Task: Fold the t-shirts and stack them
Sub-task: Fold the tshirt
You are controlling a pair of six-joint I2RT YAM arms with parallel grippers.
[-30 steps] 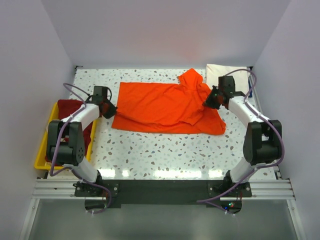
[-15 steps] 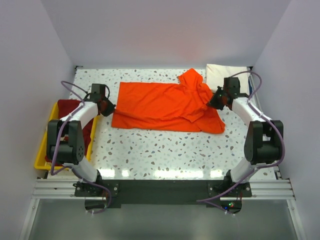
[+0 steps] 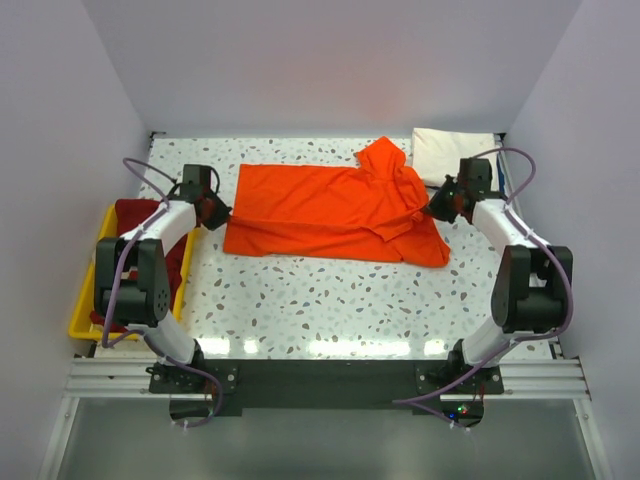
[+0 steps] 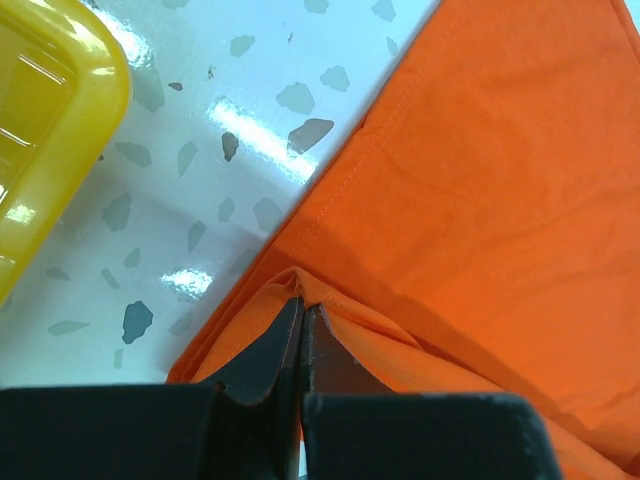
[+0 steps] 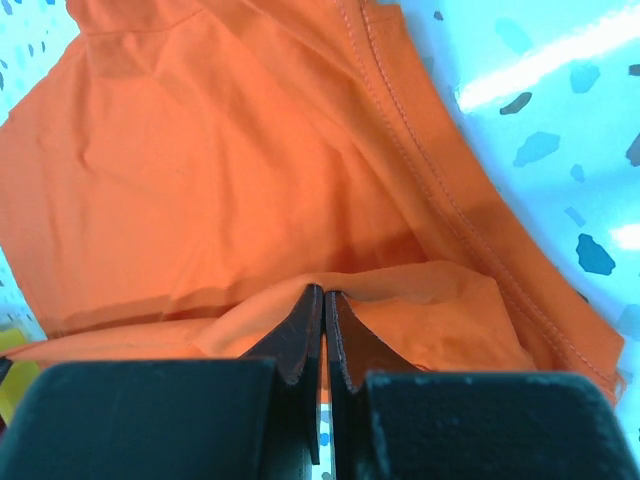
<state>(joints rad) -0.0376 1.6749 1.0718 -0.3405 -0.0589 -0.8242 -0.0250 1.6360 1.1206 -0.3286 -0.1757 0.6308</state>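
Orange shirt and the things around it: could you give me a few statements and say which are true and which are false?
1. The orange shirt lies spread on the table. True.
2. Both pincers hang open above it. False: the left pincer and the right pincer are each shut on an edge of the orange shirt.
3. The tray sits at the table's right side. False: it sits at the left side, by the left arm.
4. A dark red shirt lies in the tray. True.
5. The cream shirt is stacked on the orange shirt. False: it lies beside it, at the far right corner.
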